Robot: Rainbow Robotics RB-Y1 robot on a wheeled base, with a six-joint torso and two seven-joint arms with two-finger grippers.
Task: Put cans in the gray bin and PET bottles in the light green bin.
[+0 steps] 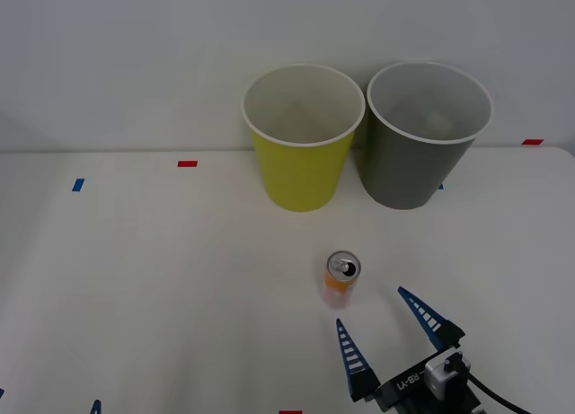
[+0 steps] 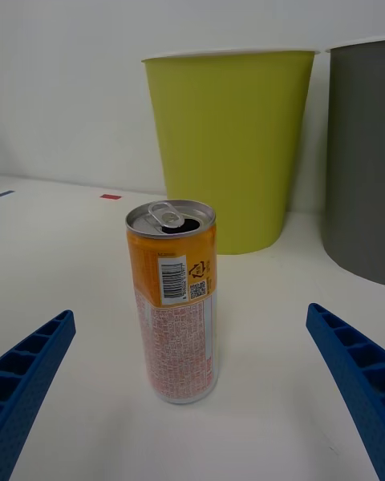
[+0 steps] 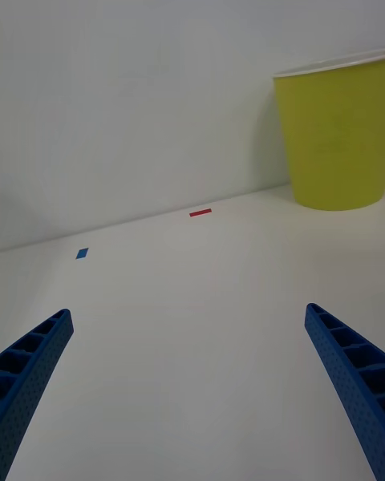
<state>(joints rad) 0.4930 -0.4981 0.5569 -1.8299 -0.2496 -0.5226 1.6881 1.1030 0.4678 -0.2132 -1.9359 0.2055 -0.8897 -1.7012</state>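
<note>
A small orange and pale pink can stands upright on the white table, its silver top opened. My right gripper is open just on the near side of it, a blue finger to each side, not touching. Behind the can stand the light green bin and, to its right, the gray bin. My left gripper hangs open over bare table at the near left, its fingertips at the front view's bottom edge. PET bottles are out of view.
Small tape marks lie on the table: red and blue at the left, red at the far right. A white wall rises right behind the bins. The wide left half of the table is bare.
</note>
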